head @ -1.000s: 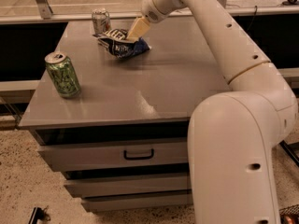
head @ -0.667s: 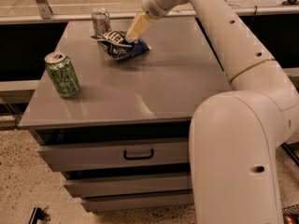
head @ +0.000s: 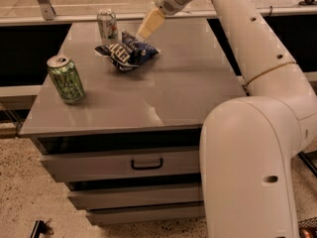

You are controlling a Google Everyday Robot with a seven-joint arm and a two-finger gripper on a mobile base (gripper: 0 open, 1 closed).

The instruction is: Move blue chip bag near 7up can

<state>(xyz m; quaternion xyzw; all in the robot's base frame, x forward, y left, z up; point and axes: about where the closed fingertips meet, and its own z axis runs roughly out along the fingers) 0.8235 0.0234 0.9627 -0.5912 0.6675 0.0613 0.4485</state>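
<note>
The blue chip bag point(head: 127, 52) lies crinkled on the grey table top point(head: 163, 88), towards the back left. The 7up can point(head: 107, 25) stands upright just behind and left of the bag, a small gap apart. My gripper point(head: 149, 24) hangs from the white arm point(head: 233, 29) over the bag's upper right corner. Its tip is at or just above that corner; I cannot tell whether it touches the bag.
A bright green can with black pattern point(head: 66, 79) stands upright near the table's front left edge. The table has drawers below, one with a dark handle point(head: 146, 163). My white robot body point(head: 252, 172) stands at the table's front right. A rail point(head: 59, 20) runs behind the table.
The bag has shifted slightly towards the front, no closer to the 7up can. My gripper has moved slightly to the right, still at the bag's upper right corner.
</note>
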